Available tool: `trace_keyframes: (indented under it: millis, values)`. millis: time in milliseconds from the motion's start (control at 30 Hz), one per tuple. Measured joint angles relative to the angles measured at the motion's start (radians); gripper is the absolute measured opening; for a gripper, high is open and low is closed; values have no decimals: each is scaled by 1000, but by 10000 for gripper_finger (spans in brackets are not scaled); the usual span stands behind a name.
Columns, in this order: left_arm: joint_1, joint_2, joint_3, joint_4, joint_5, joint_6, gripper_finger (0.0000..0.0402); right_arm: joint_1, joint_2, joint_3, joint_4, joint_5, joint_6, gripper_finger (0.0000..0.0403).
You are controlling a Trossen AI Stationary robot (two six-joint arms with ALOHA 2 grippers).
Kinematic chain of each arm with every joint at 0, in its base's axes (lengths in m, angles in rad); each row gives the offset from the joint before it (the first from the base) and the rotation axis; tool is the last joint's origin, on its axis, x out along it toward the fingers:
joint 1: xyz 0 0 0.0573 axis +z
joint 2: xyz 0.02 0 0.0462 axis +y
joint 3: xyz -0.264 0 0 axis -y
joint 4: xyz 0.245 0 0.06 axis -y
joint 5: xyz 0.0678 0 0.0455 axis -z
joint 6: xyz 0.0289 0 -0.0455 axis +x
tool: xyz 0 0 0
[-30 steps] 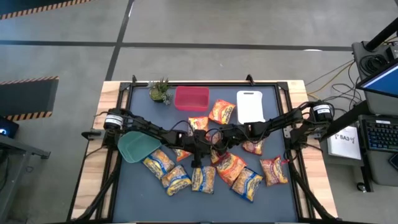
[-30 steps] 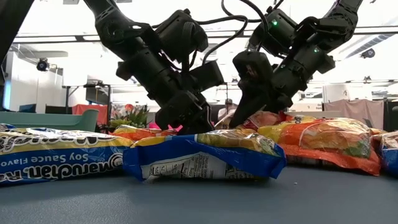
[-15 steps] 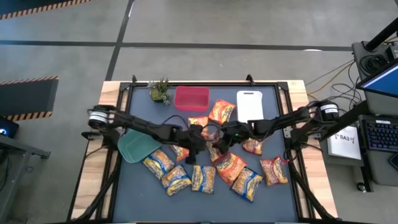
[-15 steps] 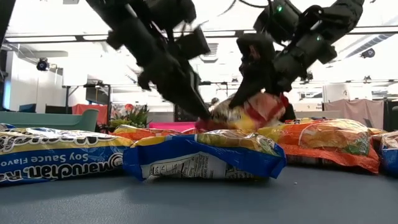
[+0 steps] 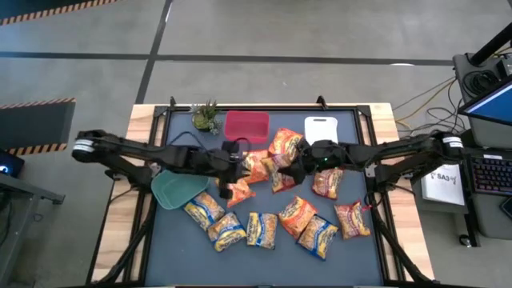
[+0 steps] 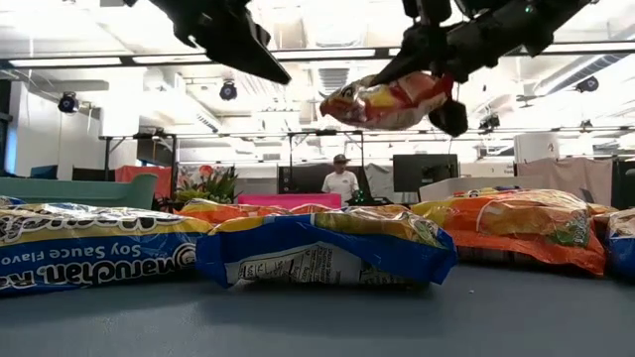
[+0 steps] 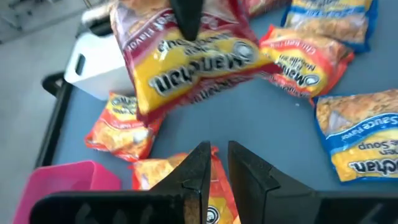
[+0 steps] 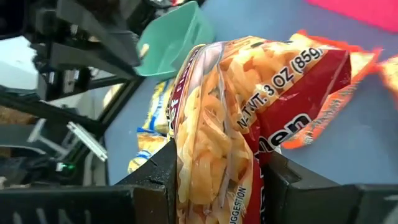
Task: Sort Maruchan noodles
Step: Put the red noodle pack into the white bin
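Note:
A red noodle packet (image 6: 389,99) hangs in the air over the middle of the table, held by my right gripper (image 5: 293,170); it also shows in the left wrist view (image 7: 186,68). My left gripper (image 7: 216,155) is raised beside it toward the table's left (image 5: 237,162), holding nothing, its fingers parted by a narrow gap. Orange packets (image 5: 286,144) and yellow-and-blue packets (image 5: 226,231) lie flat on the dark mat, mostly toward the near edge. My right gripper pinches the red packet between its two fingers (image 8: 163,168), close to one edge (image 8: 211,155). The fingers come slanting down from the table's right. The packet is lifted clear and reaches away from the fingers roughly level.
A pink bin (image 5: 246,126), a white bin and a small green plant (image 5: 206,118) stand along the far edge. A green tray (image 5: 176,189) lies at the left. A person stands in the room far behind the table (image 6: 340,180).
Both grippers have risen from the pile. My right gripper has lifted the red packet clear of the other packets and carried it up. My left gripper has drawn back toward the table's left and far side, leaving the orange packets on the mat.

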Motion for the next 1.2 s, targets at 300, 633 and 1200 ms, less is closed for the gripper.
trace_keyframes:
  millis: [300,633,1200]
  values:
    - [-1,-141,-200,212,1,-33,38,-89,8,332,-618,180,-144,123]
    - [0,-189,-216,198,0,-38,38,-333,177,637,-1153,208,-698,123]
    - [0,-178,-216,179,0,-44,38,-498,342,595,-1232,272,-1532,123]
